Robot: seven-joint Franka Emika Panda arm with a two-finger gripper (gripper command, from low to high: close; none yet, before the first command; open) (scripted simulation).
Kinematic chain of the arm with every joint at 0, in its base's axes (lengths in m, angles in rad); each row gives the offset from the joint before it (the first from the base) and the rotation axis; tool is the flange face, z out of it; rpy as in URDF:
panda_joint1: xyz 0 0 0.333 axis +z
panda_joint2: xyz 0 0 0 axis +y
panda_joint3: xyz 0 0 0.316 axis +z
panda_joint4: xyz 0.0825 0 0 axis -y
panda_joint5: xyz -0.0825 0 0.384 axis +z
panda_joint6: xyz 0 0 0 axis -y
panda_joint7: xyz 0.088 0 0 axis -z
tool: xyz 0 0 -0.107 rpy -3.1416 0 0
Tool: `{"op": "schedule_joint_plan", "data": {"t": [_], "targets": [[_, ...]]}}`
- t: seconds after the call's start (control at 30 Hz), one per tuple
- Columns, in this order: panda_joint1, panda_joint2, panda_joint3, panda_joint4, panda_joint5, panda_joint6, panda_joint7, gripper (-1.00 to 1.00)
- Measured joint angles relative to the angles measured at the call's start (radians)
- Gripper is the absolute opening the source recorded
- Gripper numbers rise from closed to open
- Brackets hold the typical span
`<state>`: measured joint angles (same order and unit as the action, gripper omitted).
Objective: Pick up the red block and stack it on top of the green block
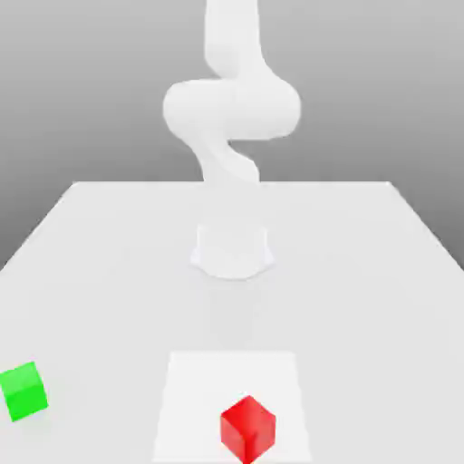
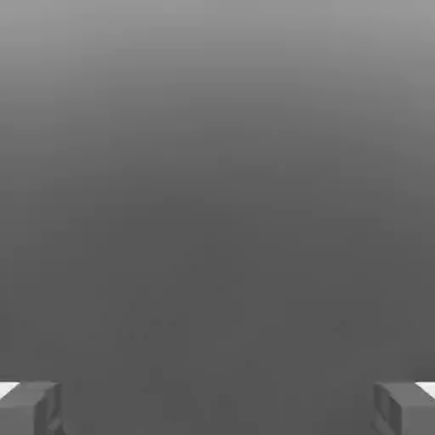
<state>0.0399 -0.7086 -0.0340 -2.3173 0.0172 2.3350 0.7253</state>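
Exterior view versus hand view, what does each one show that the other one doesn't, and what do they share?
Exterior view alone: the white arm at the back of the white table, the red block near the front edge, and the green block apart from it at the exterior view's left. Hand view alone: the end effector, fingertips spread wide with nothing between them. Shared: a plain grey backdrop.
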Motion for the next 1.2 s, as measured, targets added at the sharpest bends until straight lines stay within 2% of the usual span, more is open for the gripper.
{"op": "schedule_joint_plan", "data": {"t": [0.4, 0.63, 0.83, 0.97, 1.0, 1.2], "targets": [[0.147, 0.444, -0.119, -0.082, 0.102, 0.164, -0.374, 0.00], [0.175, 0.695, -0.124, -0.130, 0.127, 0.261, -0.566, 0.00], [0.174, 0.900, -0.125, -0.168, 0.072, 0.355, -0.666, 0.00], [0.150, 1.043, -0.092, -0.153, 0.105, 0.467, -0.707, 0.00], [0.140, 1.075, -0.080, -0.148, 0.113, 0.493, -0.713, -1.00], [0.135, 1.091, -0.074, -0.145, 0.118, 0.505, -0.717, -1.00]]}}
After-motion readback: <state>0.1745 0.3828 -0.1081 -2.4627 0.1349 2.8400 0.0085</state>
